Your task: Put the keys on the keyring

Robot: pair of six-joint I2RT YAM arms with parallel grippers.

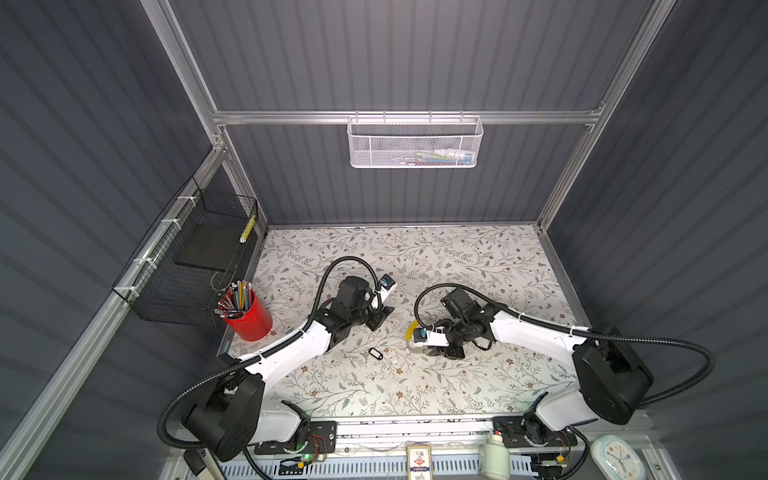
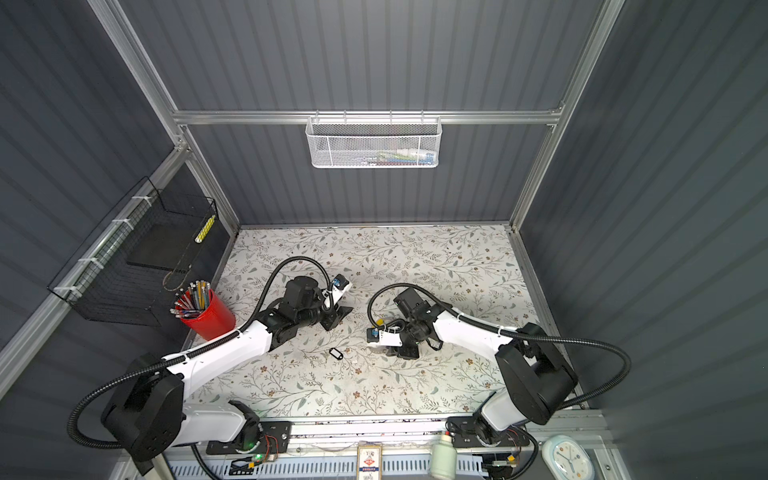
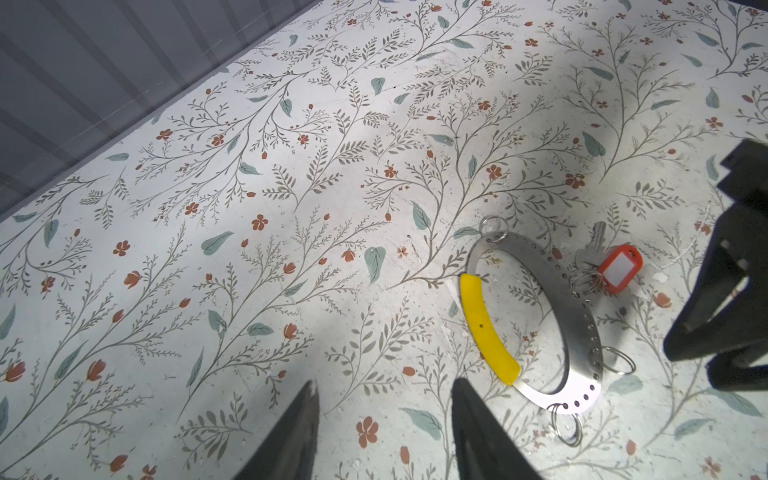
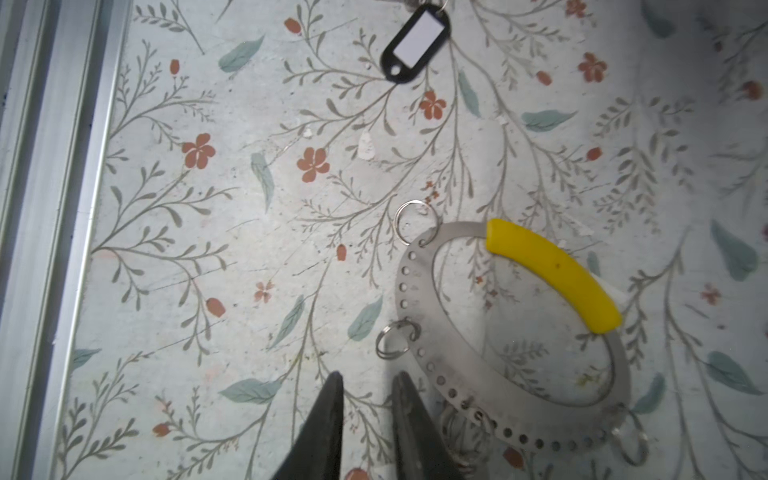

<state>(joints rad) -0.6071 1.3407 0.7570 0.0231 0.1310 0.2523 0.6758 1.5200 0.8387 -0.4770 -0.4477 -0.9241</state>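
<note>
**Stage shown: one key apparently mounted, one yet to be fetched.** The keyring [image 3: 582,316], a flat perforated grey hoop with a yellow segment [image 3: 486,328], lies flat on the floral table [image 3: 249,208]. In a top view it sits right of centre, mostly hidden under the right arm.

The orange-red-tagged key [image 3: 619,268] rests against the keyring's outer edge, with its split rings [image 3: 586,278] touching the perforated band. It appears to be hung there already, though the link is too small to confirm. The black-tagged key [image 1: 377,356] lies loose just below the middle of the frame in both top views, between the arms and apart from the keyring.

The right gripper [image 4: 368,415] hovers beside the perforated band, jaws slightly apart and empty, with the black-tagged key well beyond its fingertips. The left gripper [image 3: 382,432] has its jaws wider apart, also empty, and the yellow segment lies near one fingertip.

**Next move, as judged:** grasp the black-tagged key and bring its ring to a free hole. The other arm should steady the thin keyring, which is likely to slide.
</note>
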